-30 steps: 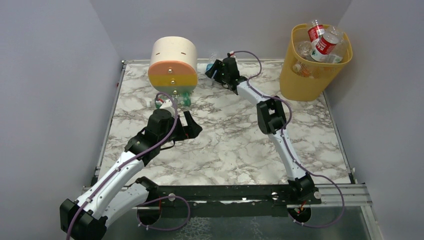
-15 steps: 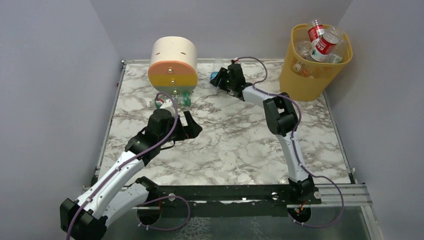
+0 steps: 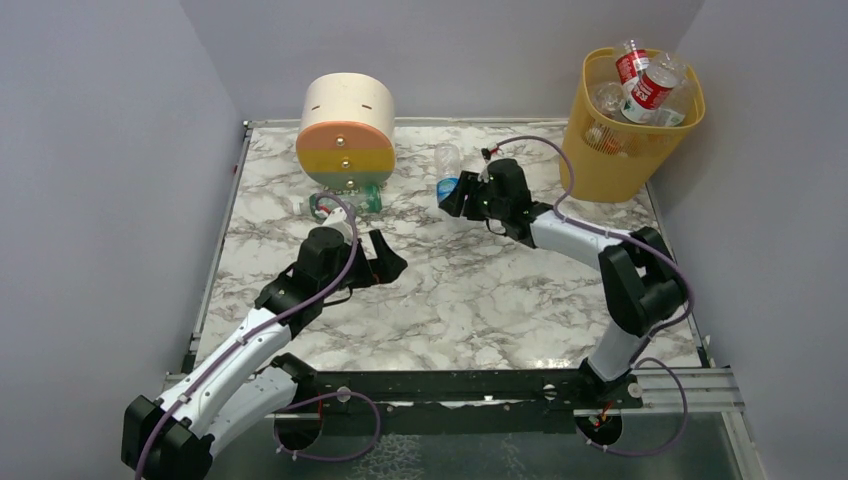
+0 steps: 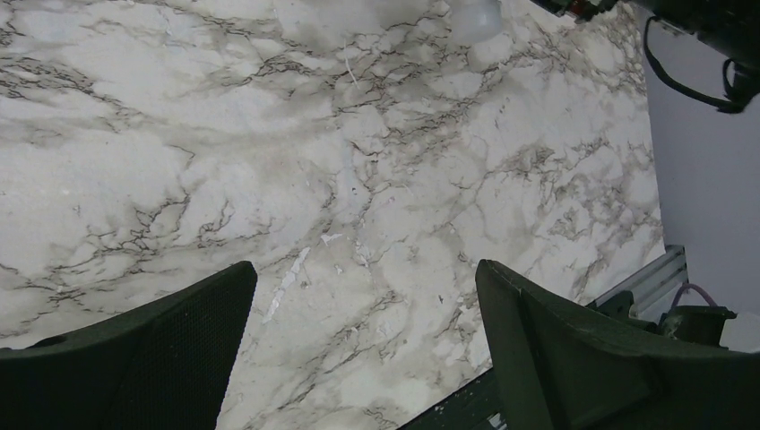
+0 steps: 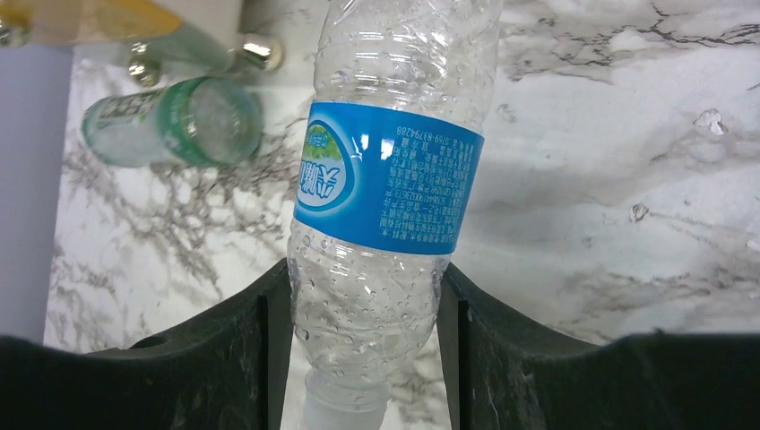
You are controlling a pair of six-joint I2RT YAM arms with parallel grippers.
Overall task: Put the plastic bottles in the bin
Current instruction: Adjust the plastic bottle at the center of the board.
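My right gripper (image 3: 452,196) is shut on a clear plastic bottle with a blue label (image 3: 447,165), held near its neck above the table behind the middle. In the right wrist view the bottle (image 5: 390,179) sits between both fingers of the gripper (image 5: 363,305), cap end toward the camera. A green-labelled bottle (image 5: 175,121) lies on the table by the drawer unit; it also shows in the top view (image 3: 366,198). The yellow-orange bin (image 3: 600,165) stands at the back right with several bottles (image 3: 648,85) piled in it. My left gripper (image 3: 386,262) is open and empty over bare marble (image 4: 363,296).
A round cream, orange, yellow and green drawer unit (image 3: 346,135) stands at the back left. Grey walls close in the table on three sides. A black rail (image 3: 450,385) runs along the near edge.
My right arm has drawn back from the rear of the table, carrying the blue-labelled bottle toward the right and nearer. The left arm has barely shifted.
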